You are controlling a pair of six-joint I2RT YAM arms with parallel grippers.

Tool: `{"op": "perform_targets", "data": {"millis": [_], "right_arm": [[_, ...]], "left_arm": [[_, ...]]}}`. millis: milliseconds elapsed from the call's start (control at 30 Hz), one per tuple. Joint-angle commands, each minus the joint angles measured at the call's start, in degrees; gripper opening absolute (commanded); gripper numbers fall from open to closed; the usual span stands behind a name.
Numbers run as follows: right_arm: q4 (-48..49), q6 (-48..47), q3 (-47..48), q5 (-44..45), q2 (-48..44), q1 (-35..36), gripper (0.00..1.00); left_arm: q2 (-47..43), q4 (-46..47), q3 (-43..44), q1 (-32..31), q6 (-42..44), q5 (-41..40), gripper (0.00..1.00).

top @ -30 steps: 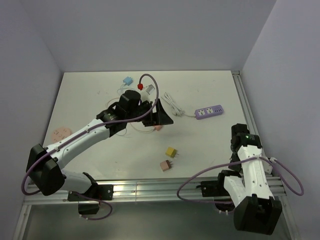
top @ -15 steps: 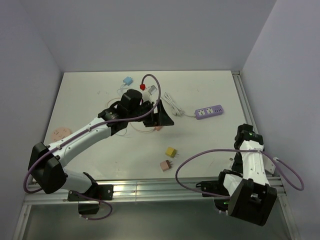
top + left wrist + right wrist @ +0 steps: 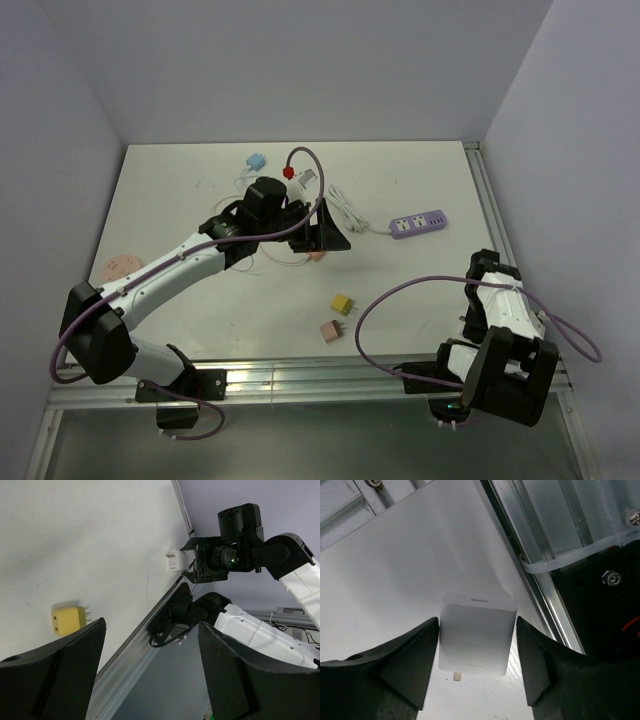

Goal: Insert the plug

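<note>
Overhead the right arm (image 3: 505, 320) hides the white plug (image 3: 476, 632), which lies on the table (image 3: 395, 580) between the right jaws, grip or mere flanking unclear, while the left jaws gape empty, a yellow plug (image 3: 68, 620) beyond them.

smooth matt plastic plug (image 3: 476, 632)

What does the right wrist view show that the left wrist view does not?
Only the right wrist view: a white cable tie across the rail. Only the left wrist view: the yellow plug and the right arm. Both: the white plug, the white table and the rail.
</note>
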Motion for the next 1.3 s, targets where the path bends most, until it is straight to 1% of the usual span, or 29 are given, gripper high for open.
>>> {"op": "perform_targets", "data": {"millis": [0,67,200,267,300,333,367,467,500,567,600,633,700,733,767,800,833,867,900,933,967,1000,1033,1067,1100,1167,1233,1267], "right_arm": [[1.48,-0.76,0.28,2.22,0.69,-0.38,0.68],[1.93,-1.55,0.46,2.39,1.39,-0.3,0.65],[2.37,-2.61,0.98,2.48,4.2,-0.3,0.52],[2.54,-3.4,1.42,2.57,5.0,-0.3,0.43],[2.54,-3.49,1.6,2.92,5.61,-0.3,0.21],[2.46,-3.58,1.69,3.53,5.53,-0.3,0.08],[1.93,-4.02,2.39,3.71,5.53,-0.3,0.0],[0.96,-6.03,5.63,4.85,3.6,0.4,0.0],[0.35,-6.74,6.86,5.29,1.51,1.02,0.0],[-0.35,-8.75,10.46,7.65,-0.88,4.79,0.0],[0.86,-10.42,11.52,8.45,-3.32,6.63,0.0],[1.22,-11.92,12.66,8.98,-4.39,9.87,0.0],[6.65,-20.85,14.96,6.8,-7.64,11.91,0.0],[8.94,-23.94,15.22,4.87,-8.79,12.79,0.0],[11.57,-32.24,15.66,2.16,-9.76,14.37,0.0],[19.08,-36.93,15.58,-3.87,-11.24,15.25,0.0],[21.07,-39.59,15.75,-5.68,-11.61,16.39,0.0],[22.31,-44.14,17.06,-7.52,-11.52,19.01,0.0],[24.49,-46.71,17.94,-12.5,-10.48,20.17,0.0],[24.78,-48.39,18.99,-14.81,-9.77,21.14,0.0],[25.82,-51.54,20.66,-17.71,-8.2,23.85,0.0],[26.36,-53.05,21.28,-20.61,-7.66,24.83,0.0],[26.45,-54.02,22.25,-25.51,-7.22,25.97,0.0],[27.23,-54.99,22.52,-27.47,-7.13,27.2,0.0],[27.85,-55.17,22.61,-29.14,-7.39,29.48,0.0],[29.86,-53.86,22.61,-33.37,-8.7,31.77,0.0],[32.59,-52.11,21.56,-37.66,-9.5,35.03,0.0],[34.17,-51.23,21.29,-38.21,-9.85,36.08,0.0]], "left_arm": [[0.39,3.39,1.8,-0.31,0.86,1.25,0.8],[0.31,3.91,1.36,-0.31,0.69,1.25,0.8],[0.66,4.79,0.65,-0.31,0.86,1.33,0.8],[0.75,5.14,0.3,-0.22,0.77,1.51,0.8],[0.66,5.32,0.13,-0.31,0.69,1.42,0.8],[0.66,5.58,-0.05,-0.22,0.86,1.42,0.8],[0.4,5.59,-0.31,-0.22,1.03,1.42,0.8],[-0.13,4.97,-0.58,-0.31,1.83,0.81,0.8],[-0.39,4.97,-0.67,-0.22,2.35,0.81,0.8],[-1.1,4.71,-0.75,-0.04,2.79,0.72,0.8],[-1.27,4.45,-0.75,-0.04,3.14,0.54,0.8],[-1.45,4.09,-0.67,0.31,3.58,0.63,0.8],[-1.89,3.65,-0.67,1.01,3.94,1.5,0.8],[-2.15,4.0,-0.93,1.97,3.94,1.86,0.8],[-2.59,4.7,-1.89,2.41,3.76,2.73,0.8],[-2.77,5.4,-2.42,3.11,3.67,3.44,0.8],[-3.03,6.19,-4.16,4.34,3.15,4.05,0.79],[-3.55,7.42,-5.05,5.05,2.8,5.1,0.79],[-3.82,9.69,-6.02,6.01,1.92,5.46,0.79],[-4.17,11.89,-7.07,6.37,1.39,6.25,0.79],[-4.61,16.44,-9.34,6.55,0.78,7.56,0.79],[-4.61,19.7,-10.5,6.64,-1.05,8.79,0.8],[-4.61,22.95,-12.95,6.55,-2.29,10.37,0.8],[-4.27,26.29,-14.1,6.37,-3.7,11.87,0.81],[-3.92,31.98,-14.9,6.29,-5.97,14.06,0.82],[-2.95,35.1,-15.87,5.67,-6.7,14.25,0.83],[-2.51,34.86,-15.17,3.74,-5.12,11.37,0.9],[-2.51,34.85,-15.17,2.95,-4.68,9.96,0.92]]}}
